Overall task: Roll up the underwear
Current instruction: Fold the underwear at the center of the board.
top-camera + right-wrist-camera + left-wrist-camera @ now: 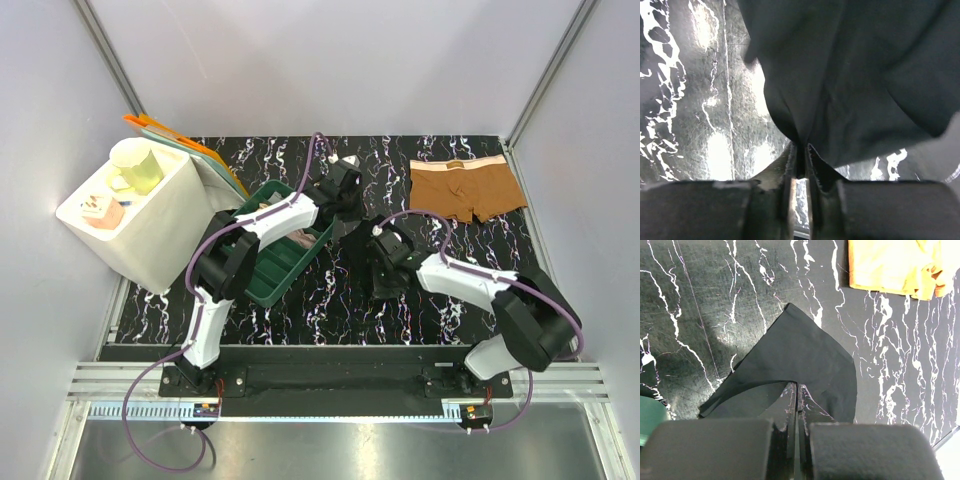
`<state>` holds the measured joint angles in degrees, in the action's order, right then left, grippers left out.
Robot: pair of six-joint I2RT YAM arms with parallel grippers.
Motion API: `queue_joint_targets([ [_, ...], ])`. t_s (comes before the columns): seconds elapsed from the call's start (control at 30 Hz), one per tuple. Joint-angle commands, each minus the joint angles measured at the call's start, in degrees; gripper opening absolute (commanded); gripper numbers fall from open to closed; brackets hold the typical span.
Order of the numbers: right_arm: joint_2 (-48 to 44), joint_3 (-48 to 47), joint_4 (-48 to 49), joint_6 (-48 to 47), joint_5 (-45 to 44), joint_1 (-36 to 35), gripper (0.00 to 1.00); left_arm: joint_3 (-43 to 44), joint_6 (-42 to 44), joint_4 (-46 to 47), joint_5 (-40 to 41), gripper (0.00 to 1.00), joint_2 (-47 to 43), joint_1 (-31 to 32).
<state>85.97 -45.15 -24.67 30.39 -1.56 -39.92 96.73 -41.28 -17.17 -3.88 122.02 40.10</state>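
Holding the plain black soft-fabric boxer briefs evenly between both arms is the step's main requirement. The left gripper has its jaws pressed together on one edge; the right gripper has its jaws nipped on a fold of the same cloth. Equal tension and a flat panel should precede rolling. The garment hangs creased and partly lifted just right of the dark green plastic tray. The brown fabric briefs with a pale waistband lie flat, well right of that tray.

left tool clamped, right tool clamped
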Motion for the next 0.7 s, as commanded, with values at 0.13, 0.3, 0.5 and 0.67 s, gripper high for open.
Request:
queue_joint_targets([
  [0.13,-6.70,-0.03,-2.58,4.94,-4.94,0.46,0.09,4.25,1.20,1.08,0.54,0.00,0.15,-0.63],
  [0.3,-7.05,0.14,-3.46,5.82,-4.59,3.71,0.08,6.98,1.11,0.73,-0.07,0.00,1.99,-0.72],
  [0.5,-6.26,0.15,-3.55,6.08,-2.31,8.45,0.10,10.05,0.94,0.64,-1.56,0.00,4.63,-0.90],
  [0.67,-5.20,-0.64,-2.06,5.47,2.78,9.95,0.04,12.08,1.02,0.56,-2.19,0.00,5.86,-0.90],
])
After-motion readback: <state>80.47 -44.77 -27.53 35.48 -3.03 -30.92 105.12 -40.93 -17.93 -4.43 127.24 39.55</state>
